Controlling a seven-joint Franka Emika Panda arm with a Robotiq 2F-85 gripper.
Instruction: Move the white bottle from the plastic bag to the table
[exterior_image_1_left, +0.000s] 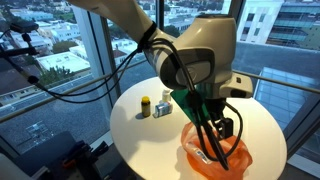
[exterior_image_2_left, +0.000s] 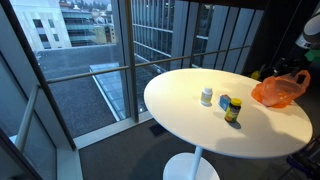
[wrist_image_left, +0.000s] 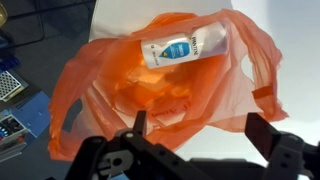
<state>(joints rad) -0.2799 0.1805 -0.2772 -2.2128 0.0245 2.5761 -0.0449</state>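
Note:
The white bottle with a blue label lies on its side inside the orange plastic bag, near the bag's far edge in the wrist view. The bag sits on the round white table and shows in both exterior views. My gripper is open and empty. It hangs just above the bag's open mouth, with the bottle beyond the fingertips. In an exterior view the gripper is right over the bag.
A small white container, a blue and white box and a dark jar with a yellow lid stand together near the table's middle. They also show in an exterior view. Large windows and a railing surround the table.

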